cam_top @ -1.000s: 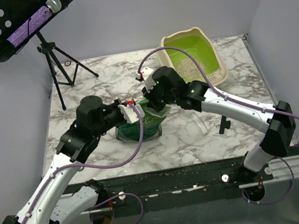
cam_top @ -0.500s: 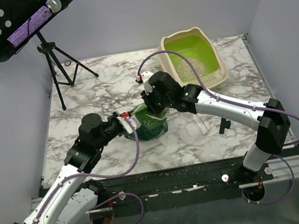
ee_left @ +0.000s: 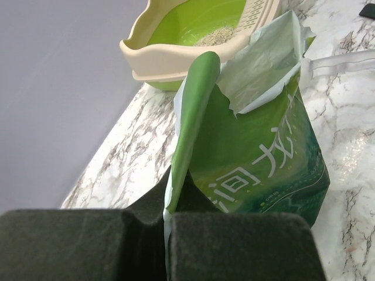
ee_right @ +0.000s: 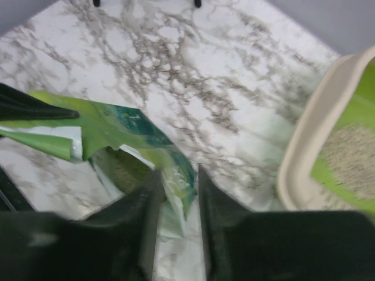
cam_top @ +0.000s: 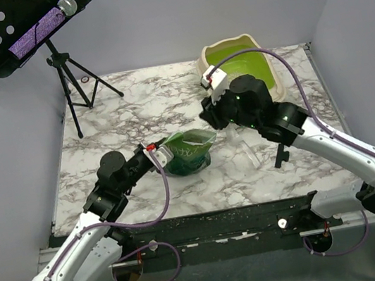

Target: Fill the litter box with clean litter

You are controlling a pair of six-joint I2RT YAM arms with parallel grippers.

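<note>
The green-and-teal bag [cam_top: 189, 151] stands upright on the marble table with its torn mouth gaping. My left gripper [cam_top: 155, 153] is shut on the bag's left edge; in the left wrist view that thin green edge [ee_left: 190, 117] runs down between the closed pads of the left gripper [ee_left: 165, 213]. My right gripper [ee_right: 179, 175] is open above the bag's right rim [ee_right: 176, 175], which shows between its fingers. The litter box [cam_top: 226, 44] sits at the back right, partly hidden by the right arm. A patch of clean litter [ee_left: 220, 38] [ee_right: 345, 152] lies on its lime-green floor.
A black music stand [cam_top: 12, 25] on a tripod [cam_top: 67, 81] stands at the back left. A clear plastic piece [cam_top: 250, 152] and a small black part [cam_top: 281, 157] lie right of the bag. Spilled granules dot the black rail [cam_top: 207, 219] near the bases.
My right gripper has let go of the bag and drawn back up and to the right, towards the litter box. The left arm has lowered, still holding the bag's edge.
</note>
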